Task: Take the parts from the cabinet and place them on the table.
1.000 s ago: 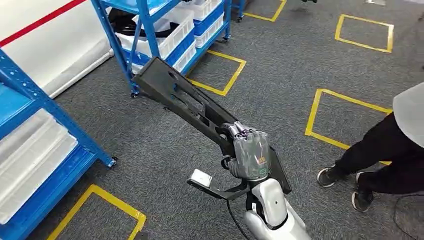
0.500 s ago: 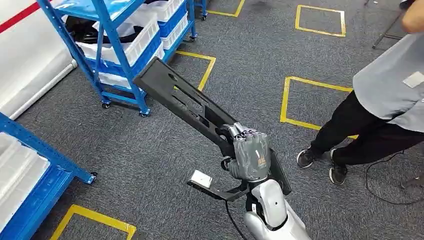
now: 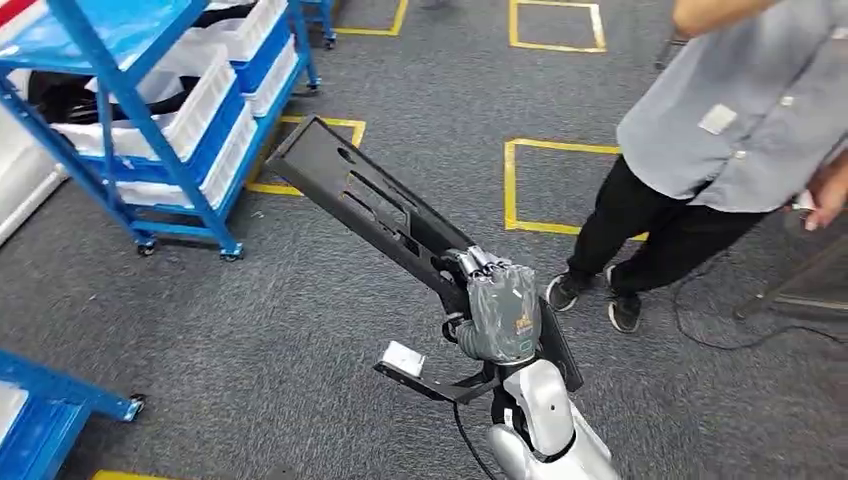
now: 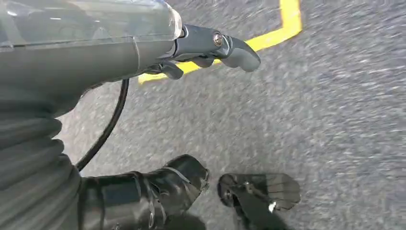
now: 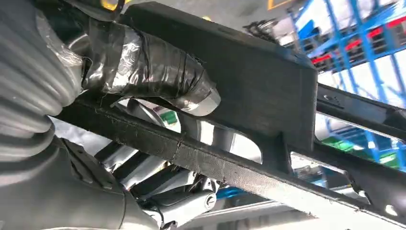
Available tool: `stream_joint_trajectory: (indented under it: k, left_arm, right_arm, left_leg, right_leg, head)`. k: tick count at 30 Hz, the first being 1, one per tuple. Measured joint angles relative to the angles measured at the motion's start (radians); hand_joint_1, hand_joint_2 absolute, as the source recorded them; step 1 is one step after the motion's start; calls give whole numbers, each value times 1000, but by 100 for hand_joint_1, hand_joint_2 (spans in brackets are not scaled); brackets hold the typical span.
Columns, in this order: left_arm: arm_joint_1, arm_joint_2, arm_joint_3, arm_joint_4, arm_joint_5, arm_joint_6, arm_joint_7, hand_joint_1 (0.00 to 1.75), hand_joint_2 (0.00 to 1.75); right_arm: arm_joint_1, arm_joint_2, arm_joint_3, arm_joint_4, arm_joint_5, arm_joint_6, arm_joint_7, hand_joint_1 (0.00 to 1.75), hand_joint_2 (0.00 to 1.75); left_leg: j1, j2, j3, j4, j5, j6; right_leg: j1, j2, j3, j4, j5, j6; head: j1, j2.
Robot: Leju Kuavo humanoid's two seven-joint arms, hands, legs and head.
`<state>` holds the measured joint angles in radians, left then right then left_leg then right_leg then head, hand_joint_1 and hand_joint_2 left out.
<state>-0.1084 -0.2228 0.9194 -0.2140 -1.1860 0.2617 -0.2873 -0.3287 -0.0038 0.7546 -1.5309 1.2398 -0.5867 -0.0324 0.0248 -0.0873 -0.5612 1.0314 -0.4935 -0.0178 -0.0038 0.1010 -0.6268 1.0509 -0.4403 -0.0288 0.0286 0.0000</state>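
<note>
light: bright, even, soft shadows | left wrist: motion-blurred carpet [image 4: 325,120] | right wrist: backlit, glare

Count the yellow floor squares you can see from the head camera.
3 at least, all partly cut off or hidden: one at the top, one beside the person, one by the blue rack. More may be hidden.

Person [image 3: 720,130] at 2 o'clock cut off above the shoulders. Blue rack [image 3: 130,120] at 10 o'clock cropped. Left wrist view's carpet [image 4: 311,120] blurred.
</note>
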Motion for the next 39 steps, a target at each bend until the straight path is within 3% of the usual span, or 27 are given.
stream_joint_trajectory:
  k: [2,4,5,6,7,9,10,11,13,14,15,19,20,21,22,24,25,26,28,29,30,31,34,35,36,37,39]
  left_arm:
    - [-4,0,0,0,0,0,0,0,175]
    - [-4,2,0,0,0,0,0,0,175]
    - [-6,2,0,0,-1,0,0,0,175]
    - [-5,2,0,0,-2,0,0,0,175]
    - [-4,1,0,0,-2,0,0,0,175]
    - [0,2,0,0,-2,0,0,0,175]
    - [1,3,0,0,-1,0,0,0,175]
    - [1,4,0,0,-1,0,0,0,175]
    - [-2,5,0,0,-1,0,0,0,175]
    - [-3,5,0,0,-2,-1,0,0,175]
    - [-2,4,0,0,-2,-2,-1,0,175]
    - [-6,4,0,0,-2,-3,-2,0,175]
    - [-8,4,0,0,-3,-3,-2,0,175]
    - [-9,4,0,0,-6,-3,-3,0,175]
    - [-9,4,0,0,-6,-3,-3,0,175]
    - [-7,5,0,0,-7,-3,-2,0,175]
    - [-5,5,0,0,-8,-3,-1,0,175]
    - [-3,4,0,0,-8,-3,-1,0,175]
    - [-3,5,0,0,-8,-3,-1,0,175]
    - [-4,5,0,0,-8,-3,-1,0,175]
    - [-4,5,0,0,-8,-3,-1,0,175]
    - [-3,4,0,0,-8,-4,-1,0,175]
    - [-8,5,0,0,-8,-5,-1,0,175]
    - [-7,3,0,0,-8,-6,-2,0,175]
    - [-8,4,0,0,-8,-7,-4,0,175]
    - [-9,4,0,0,-9,-10,-9,0,175]
    - [-7,4,0,0,-9,-12,-10,0,175]
  right_arm:
    - [2,1,0,0,0,0,0,175,175]
    - [5,0,-1,0,0,-1,0,175,175]
    - [8,0,-2,0,0,-1,0,175,175]
    - [7,-1,-2,0,0,-2,0,175,175]
    - [6,-1,-2,-1,0,-2,0,175,175]
    - [10,-1,-2,0,-2,-2,0,175,175]
    - [13,-1,-2,0,-3,-2,0,175,175]
    - [16,-1,-2,0,-3,-2,0,175,175]
    - [18,-1,-2,0,-5,-2,0,175,175]
    - [17,-1,-2,0,-5,-2,0,175,175]
    - [16,-1,-2,0,-5,-2,0,175,175]
    - [17,0,-2,0,-8,-2,-5,175,175]
    - [17,2,-2,0,-8,-1,-8,175,175]
    - [13,2,-2,0,-8,0,-9,175,175]
    - [10,5,-2,0,-8,1,-9,175,175]
    - [10,10,-2,2,-8,2,-11,175,175]
    - [11,11,-1,4,-8,3,-11,175,175]
    - [11,11,-1,6,-8,3,-11,175,175]
    - [11,11,-1,8,-8,3,-11,175,175]
    - [10,13,-1,8,-8,3,-11,175,175]
    - [10,14,-1,8,-8,3,-11,175,175]
    - [7,15,-1,9,-8,3,-11,175,175]
    - [10,17,0,11,-8,3,-12,175,175]
    - [10,17,0,11,-8,3,-12,175,175]
    - [11,17,0,11,-8,3,-12,175,175]
    - [7,16,0,11,-8,3,-13,175,175]
    - [6,17,2,11,-8,3,-13,175,175]
  left_leg:
    - [-4,15,1,-6,2,5]
    - [-2,37,4,-14,9,19]
    - [2,52,7,-21,15,28]
    - [0,61,8,-25,16,35]
    - [-4,75,8,-25,16,41]
    - [-9,104,7,-24,13,44]
    - [-9,119,7,-24,12,44]
    - [-10,131,8,-24,10,44]
    - [-11,154,15,-23,4,41]
    - [-12,163,20,-23,0,37]
    - [-15,171,23,-23,-4,32]
    - [-22,213,33,-26,-11,14]
    - [-17,203,30,-22,-23,7]
    - [-14,149,23,6,-42,3]
    - [-13,114,-5,68,-77,1]
    - [-13,96,-93,242,-149,-5]
    - [-13,96,-126,298,-156,-6]
    - [-13,96,-134,299,-136,-5]
    - [-12,90,-87,174,-46,-3]
    - [-9,71,-43,70,9,-2]
    - [-5,22,-20,11,17,1]
    - [-4,6,-10,-12,10,2]
    - [-11,32,-10,-4,13,17]
    - [0,50,-8,-19,22,30]
    - [-3,60,-5,-23,25,35]
    - [-4,70,-5,-25,27,42]
    - [-9,96,-6,-24,24,46]
  right_leg:
    - [-7,21,-12,-2,8,15]
    - [-6,42,-15,-7,14,29]
    - [-9,18,-18,6,3,29]
    - [-2,-36,-34,40,-24,30]
    - [-2,-68,-67,109,-64,34]
    - [-4,-91,-142,269,-133,38]
    - [-4,-94,-160,308,-137,39]
    - [-4,-96,-153,293,-120,39]
    - [-2,-109,-68,139,-38,32]
    - [1,-136,-14,46,-2,25]
    - [13,-183,12,1,-18,20]
    - [23,-143,5,-12,-14,2]
    - [9,-130,15,-22,-8,-7]
    - [8,-121,16,-25,-6,-10]
    - [7,-113,16,-25,-6,-16]
    - [7,-87,16,-25,-6,-19]
    - [7,-73,16,-24,-6,-19]
    - [7,-58,17,-23,-6,-19]
    - [5,-30,19,-18,-8,-17]
    - [3,-16,19,-13,-10,-13]
    - [0,-6,16,-9,-12,-9]
    - [6,5,8,1,-14,-3]
    - [-3,33,1,-9,-3,16]
    - [2,43,-3,-5,-5,22]
    - [5,-1,-10,12,-22,24]
    - [5,-51,-35,69,-60,28]
    - [1,-87,-107,224,-133,37]
  head:
    - [0,0]
    - [1,0]
    - [0,0]
    - [6,0]
    - [5,0]
    - [5,0]
    - [5,0]
    - [5,0]
    - [6,0]
    - [5,0]
    - [6,0]
    - [5,0]
    - [4,0]
    - [5,0]
    - [3,0]
    - [3,0]
    - [3,0]
    - [3,0]
    - [4,0]
    - [3,0]
    - [4,0]
    - [4,0]
    - [3,0]
    - [3,0]
    - [5,0]
    - [11,0]
    - [11,0]
